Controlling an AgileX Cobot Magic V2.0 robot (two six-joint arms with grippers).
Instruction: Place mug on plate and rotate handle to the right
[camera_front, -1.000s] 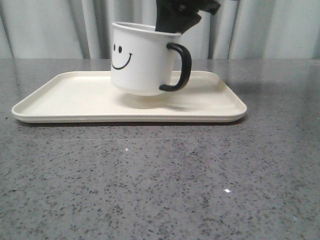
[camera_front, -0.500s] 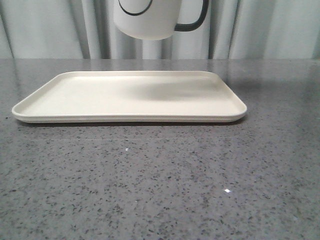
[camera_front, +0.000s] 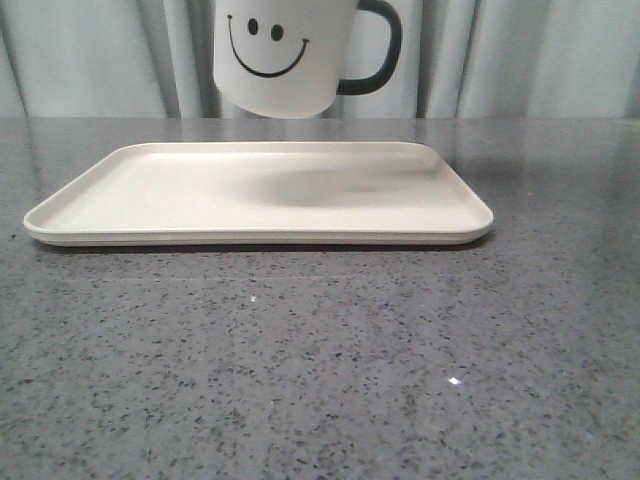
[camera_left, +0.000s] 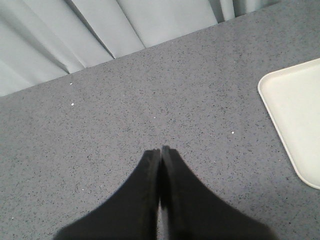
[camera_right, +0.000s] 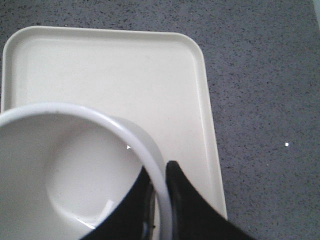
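Mug (camera_front: 285, 55) lower than before.

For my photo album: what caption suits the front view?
Smiley mug hangs in mid-air above the cream plate, handle pointing right.

White mug (camera_front: 285, 60), black smiley print; glossy black handle (camera_front: 375, 50) at 3 o'clock. Cream plate (camera_front: 150, 200). Grey speckled tabletop (camera_front: 320, 370). Pale grey curtain (camera_front: 530, 55).

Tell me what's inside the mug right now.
The right wrist view shows the mug empty, with a bare white floor. One finger of the right gripper reaches inside, pinching the rim. The inner wall nearest the camera is out of view.
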